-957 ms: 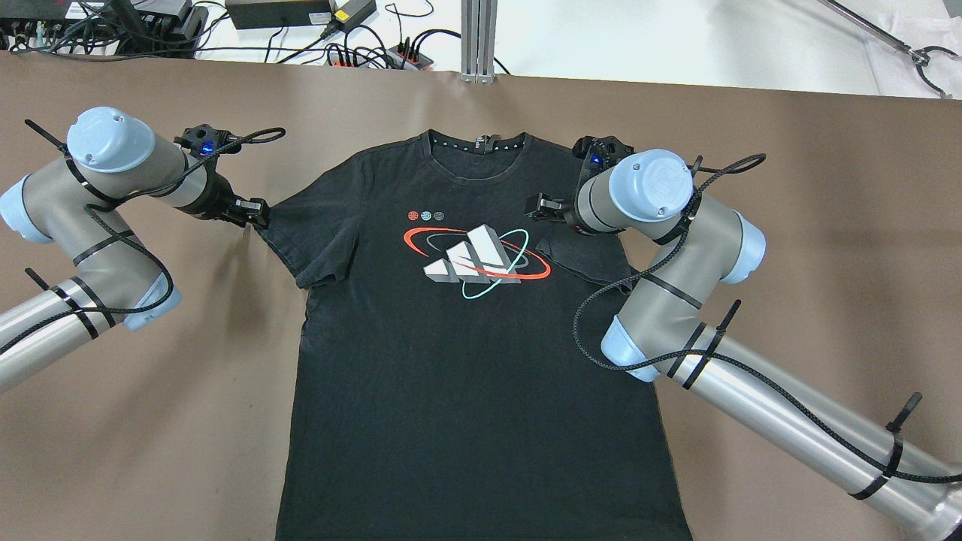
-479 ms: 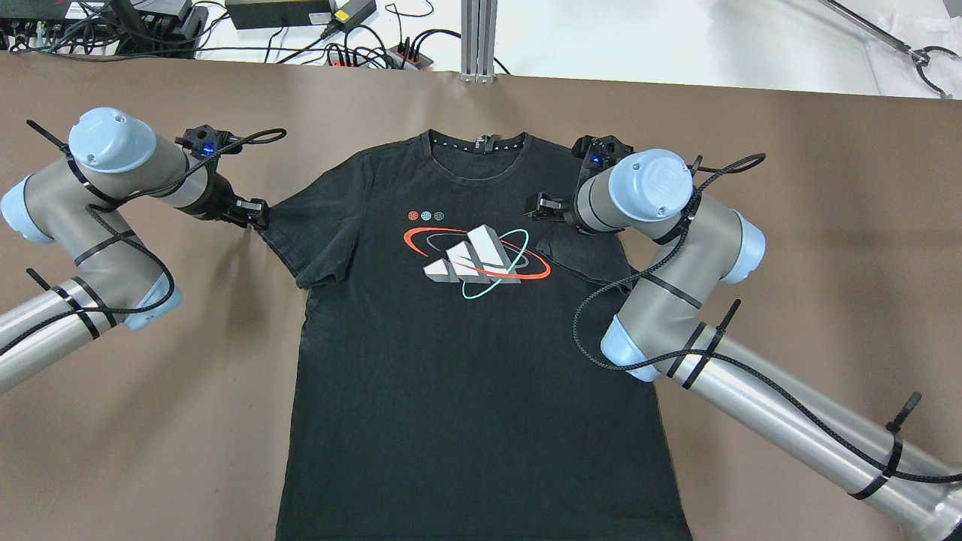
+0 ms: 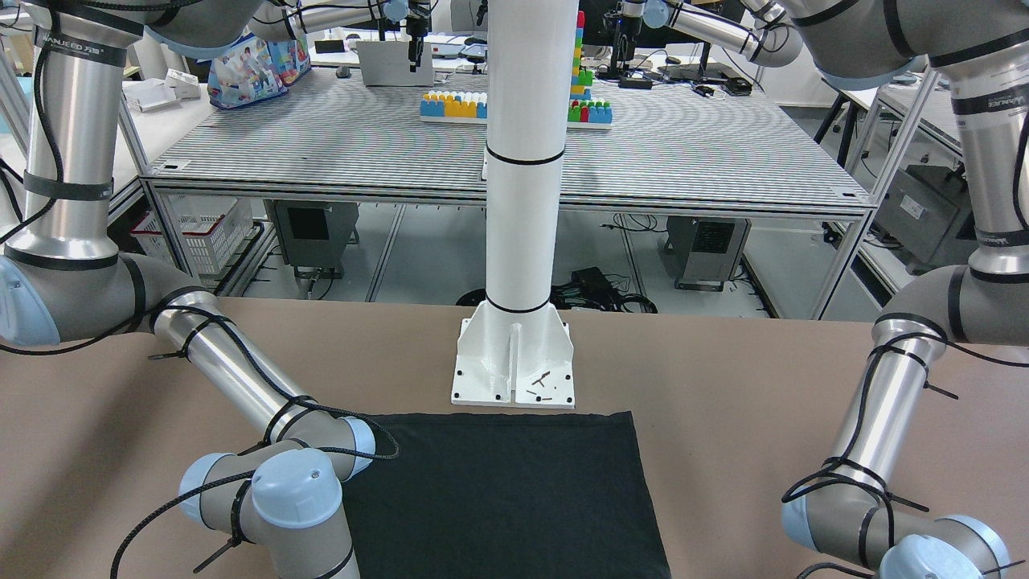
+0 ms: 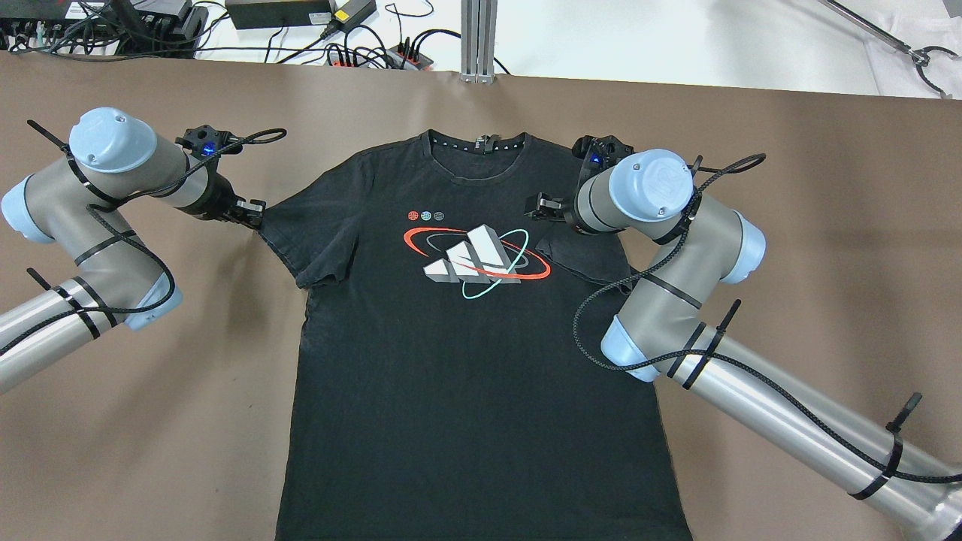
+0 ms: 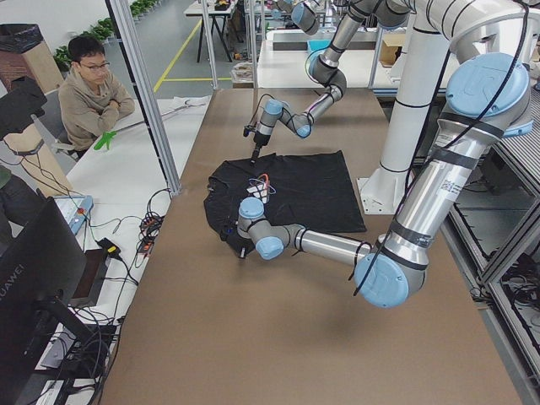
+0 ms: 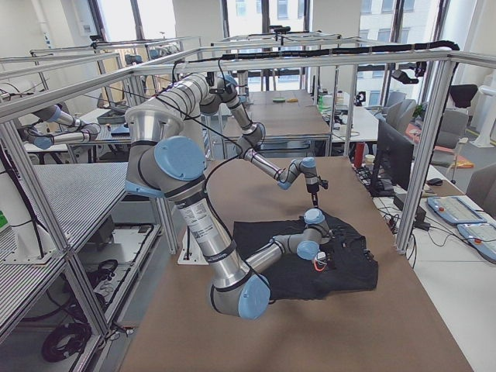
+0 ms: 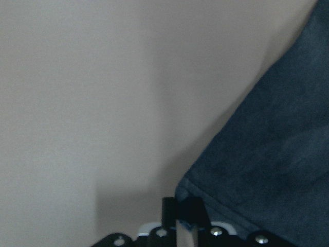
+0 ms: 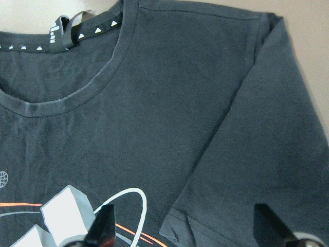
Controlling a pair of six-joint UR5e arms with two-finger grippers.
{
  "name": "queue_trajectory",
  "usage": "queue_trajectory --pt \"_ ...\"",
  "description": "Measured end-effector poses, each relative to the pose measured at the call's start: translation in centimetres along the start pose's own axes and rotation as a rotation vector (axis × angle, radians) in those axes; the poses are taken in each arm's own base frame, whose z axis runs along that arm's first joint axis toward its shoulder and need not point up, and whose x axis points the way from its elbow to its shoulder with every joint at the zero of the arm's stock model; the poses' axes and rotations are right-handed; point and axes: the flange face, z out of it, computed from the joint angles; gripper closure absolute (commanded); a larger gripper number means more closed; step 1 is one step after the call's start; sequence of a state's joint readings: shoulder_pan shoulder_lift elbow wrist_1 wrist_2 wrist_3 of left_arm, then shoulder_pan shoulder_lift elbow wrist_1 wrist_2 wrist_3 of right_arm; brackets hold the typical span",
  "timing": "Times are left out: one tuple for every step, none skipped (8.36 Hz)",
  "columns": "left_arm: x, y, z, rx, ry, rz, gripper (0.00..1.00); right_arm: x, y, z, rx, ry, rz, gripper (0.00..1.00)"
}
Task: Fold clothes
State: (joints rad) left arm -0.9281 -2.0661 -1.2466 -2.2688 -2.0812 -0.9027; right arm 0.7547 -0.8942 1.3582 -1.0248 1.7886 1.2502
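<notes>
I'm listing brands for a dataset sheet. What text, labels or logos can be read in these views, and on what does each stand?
"HUAWEI": on the back of the dark monitor, exterior left view.
"WANJEED", followed by characters too small to read: on a black band around the right arm, front-facing view.
t-shirt: no words, only a three-bar graphic with rings and three small round emblems.
neck tag: print unreadable.
Yellow label on the power adapter: too small to read.

The overhead camera looks forward and down from behind the robot (image 3: 522, 201), the front-facing one back from across the table (image 3: 723, 386) — both catch the black T-shirt (image 4: 466, 361). Two side cameras watch from far off at the table's ends; the wrist cameras hang close over the shirt's sleeves.
</notes>
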Motion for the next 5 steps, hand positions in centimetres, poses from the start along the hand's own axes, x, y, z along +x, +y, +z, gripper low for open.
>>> queue_trajectory --pt "0.3 -0.1 -0.2 0.003 0.004 -0.007 1.0 0.0 0.0 0.0 0.0 0.0 0.0 0.05" --pt "0.8 -0.4 -0.6 0.01 0.013 -0.021 1.0 0.0 0.0 0.0 0.0 0.0 0.0 0.05" --pt "1.9 -0.8 -1.5 0.022 0.033 -0.038 1.0 0.0 0.0 0.0 0.0 -0.001 0.0 0.05" --pt "3.5 -0.8 -3.1 0.038 0.066 -0.05 1.0 -0.1 0.0 0.0 0.0 -0.001 0.0 0.05" --pt "5.6 -0.7 -5.2 0.044 0.117 -0.07 1.0 -0.1 0.0 -0.1 0.0 -0.002 0.0 0.05"
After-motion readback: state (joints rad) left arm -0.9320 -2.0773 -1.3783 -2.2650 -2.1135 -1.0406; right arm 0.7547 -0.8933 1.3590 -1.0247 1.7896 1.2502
